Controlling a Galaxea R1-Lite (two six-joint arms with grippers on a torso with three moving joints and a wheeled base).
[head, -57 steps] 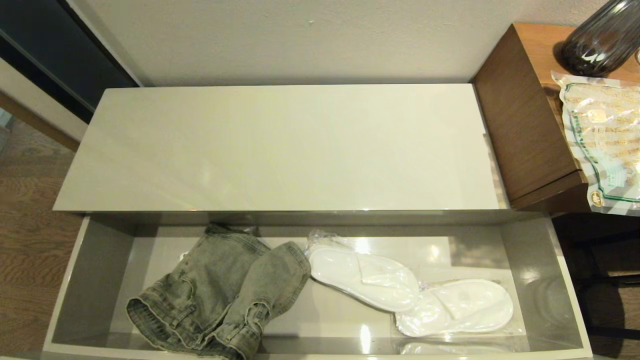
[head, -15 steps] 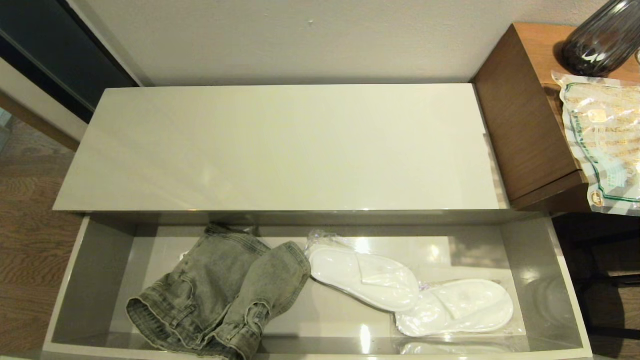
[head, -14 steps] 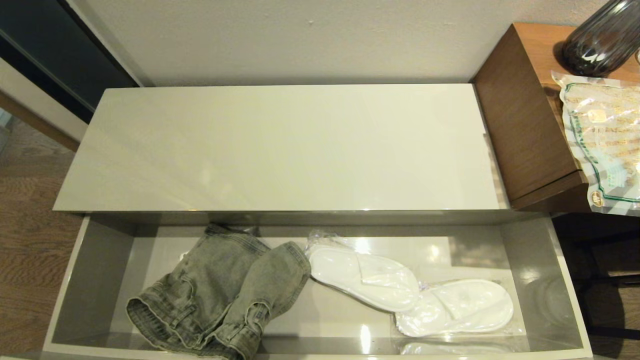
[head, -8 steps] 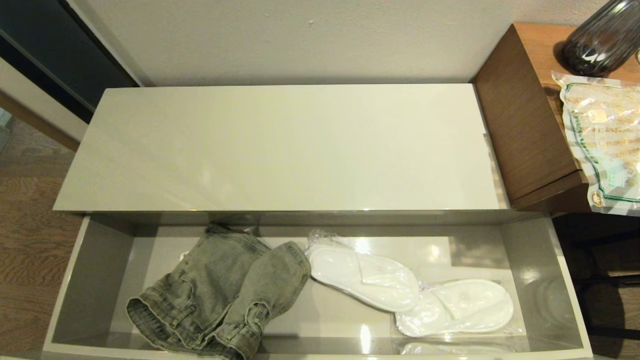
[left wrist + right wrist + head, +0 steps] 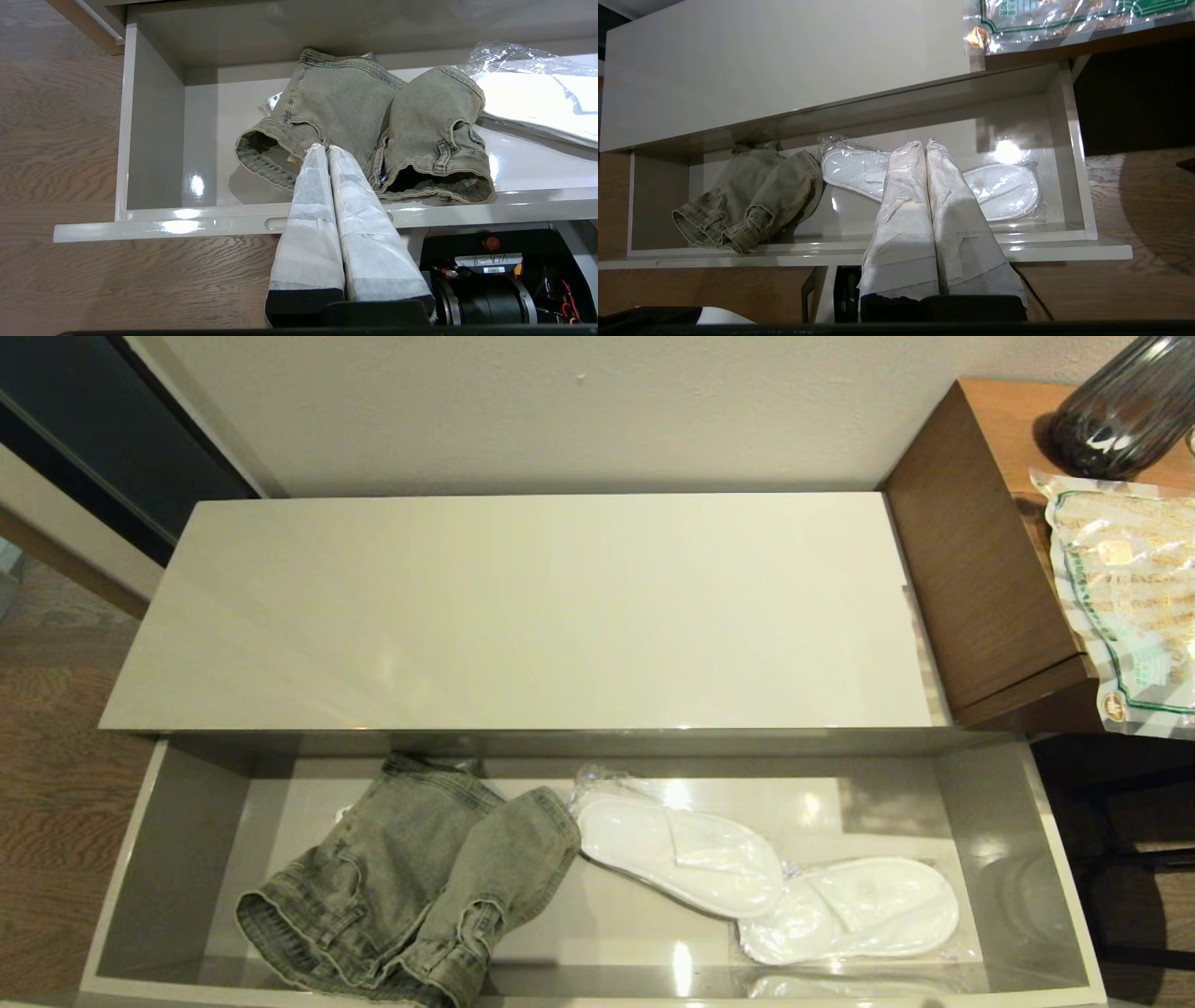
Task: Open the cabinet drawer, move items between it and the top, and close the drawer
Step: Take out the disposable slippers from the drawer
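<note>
With the drawer (image 5: 1064, 887) pulled out, top (image 5: 523, 607) bare, shorts (image 5: 411, 887) at 7 o'clock, slippers (image 5: 766, 882) at 5 o'clock inside, both clenched empty grippers, left gripper (image 5: 325, 148), right gripper (image 5: 923, 143), wait short of it; next: open and reach in.

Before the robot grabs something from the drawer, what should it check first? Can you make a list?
1. Cabinet drawer pulled open: ok.
2. Folded denim garment lying free inside, nothing on it: ok.
3. Wrapped white slippers beside it, within the drawer: ok.
4. Cabinet top has bare space for items: ok.
5. Right tool open, ready to grab: not ok, fingers shut.
6. Left tool open: not ok, shut too, outside the drawer front.
</note>
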